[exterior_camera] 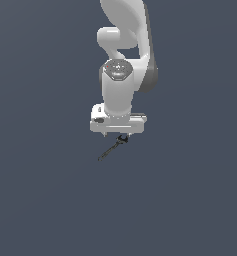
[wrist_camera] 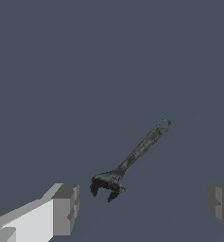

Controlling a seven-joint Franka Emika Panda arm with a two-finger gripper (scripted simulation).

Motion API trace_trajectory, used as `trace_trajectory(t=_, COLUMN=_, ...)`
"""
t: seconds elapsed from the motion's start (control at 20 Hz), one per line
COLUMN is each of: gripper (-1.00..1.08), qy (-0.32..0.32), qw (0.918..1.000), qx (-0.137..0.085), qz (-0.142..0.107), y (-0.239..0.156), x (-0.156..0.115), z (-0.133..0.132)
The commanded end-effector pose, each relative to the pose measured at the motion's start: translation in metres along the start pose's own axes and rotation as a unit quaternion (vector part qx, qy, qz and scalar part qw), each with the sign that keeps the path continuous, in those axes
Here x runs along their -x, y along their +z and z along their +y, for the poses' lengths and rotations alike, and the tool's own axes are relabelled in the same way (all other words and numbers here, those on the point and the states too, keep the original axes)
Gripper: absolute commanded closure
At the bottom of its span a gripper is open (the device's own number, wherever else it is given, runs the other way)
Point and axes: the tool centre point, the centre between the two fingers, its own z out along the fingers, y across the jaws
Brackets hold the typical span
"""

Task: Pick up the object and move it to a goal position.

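Object (wrist_camera: 132, 160) lying loose, head between wide-spread pincer (wrist_camera: 142, 208) fingers

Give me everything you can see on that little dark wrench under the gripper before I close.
The wrench is a small, dark grey-black, metal-looking adjustable spanner: a slim straight handle ending in a ring hole, and a knobby open-mouthed head at the other end. It lies flat on the plain grey floor, diagonal in both views. Its head sits between the fingers of the open gripper, nearer one finger. Nothing but the floor appears to touch it.

White rounded arm (exterior_camera: 121, 85), grey fingertips (wrist_camera: 66, 208)
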Motion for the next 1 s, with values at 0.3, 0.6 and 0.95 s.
trace_trajectory(t=0.3, gripper=-0.92, qy=0.002, qw=1.0000, qx=-0.008, qz=0.004, y=-0.008, x=-0.004, z=0.002)
trace_trajectory(t=0.6, gripper=-0.92, qy=-0.001, qw=0.9999, qx=-0.012, qz=0.006, y=-0.012, x=-0.005, z=0.002)
trace_trajectory(t=0.95, gripper=-0.92, qy=0.024, qw=0.9996, qx=-0.013, qz=0.006, y=-0.005, x=-0.004, z=0.003)
